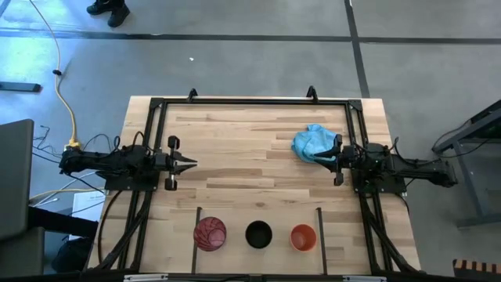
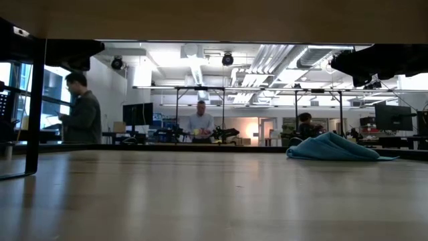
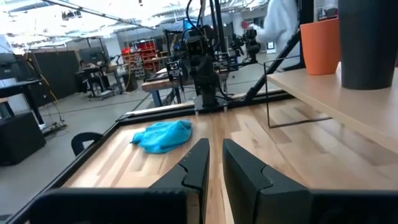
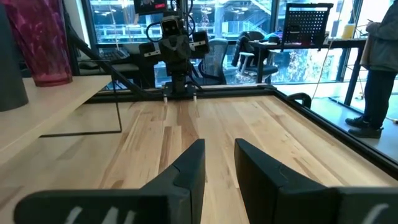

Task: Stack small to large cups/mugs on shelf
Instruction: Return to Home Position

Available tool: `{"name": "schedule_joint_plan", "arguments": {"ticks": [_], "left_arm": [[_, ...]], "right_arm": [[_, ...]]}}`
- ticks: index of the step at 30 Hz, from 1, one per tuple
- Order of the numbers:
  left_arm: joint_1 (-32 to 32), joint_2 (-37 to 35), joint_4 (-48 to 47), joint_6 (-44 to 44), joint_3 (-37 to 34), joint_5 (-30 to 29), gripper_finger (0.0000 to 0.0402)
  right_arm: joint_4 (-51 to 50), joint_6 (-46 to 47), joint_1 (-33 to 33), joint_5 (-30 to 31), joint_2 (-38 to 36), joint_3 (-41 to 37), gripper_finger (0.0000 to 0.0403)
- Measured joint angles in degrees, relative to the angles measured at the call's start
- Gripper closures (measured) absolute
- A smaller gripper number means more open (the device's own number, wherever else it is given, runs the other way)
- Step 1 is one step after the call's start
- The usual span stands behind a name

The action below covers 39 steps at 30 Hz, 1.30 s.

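Three cups stand upright in a row on the shelf (image 1: 258, 254), a wood strip along the table's near edge. From left to right they are the red-pink cup (image 1: 210, 233), the black cup (image 1: 258, 234) and the orange cup (image 1: 303, 237). My left gripper (image 1: 190, 163) hovers at the table's left side, pointing right, its fingers a narrow gap apart (image 3: 214, 158). My right gripper (image 1: 321, 159) hovers at the right side, pointing left, open (image 4: 219, 155). The left wrist view shows the orange cup (image 3: 320, 46) and the black cup (image 3: 367, 43). The right wrist view shows the red-pink cup (image 4: 46, 43).
A crumpled light blue cloth (image 1: 313, 144) lies on the table just beyond my right gripper, toward the far edge; it also shows in the low view (image 2: 331, 147). Two thin black bars (image 1: 197, 227) (image 1: 319, 227) bound the shelf. A black frame rims the table. People stand in the room behind.
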Motion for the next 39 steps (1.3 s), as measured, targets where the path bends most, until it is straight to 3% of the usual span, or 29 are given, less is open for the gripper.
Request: {"name": "schedule_joint_plan", "arguments": {"ticks": [11, 17, 39], "left_arm": [[0.0, 0.0, -0.01, -3.75, 0.0, 1.24, 0.0366], [0.0, 0.0, -0.05, -3.78, 0.0, 2.18, 0.0366], [0.0, 0.0, -0.05, -5.22, 0.0, 1.91, 0.0366]], "right_arm": [[-0.11, 3.03, 0.01, -0.74, 0.0, 0.0, 0.0325], [0.81, -3.62, 0.61, -6.37, 0.0, 0.0, 0.0325], [0.81, -2.44, 1.46, -6.19, 0.0, 0.0, 0.0325]]}}
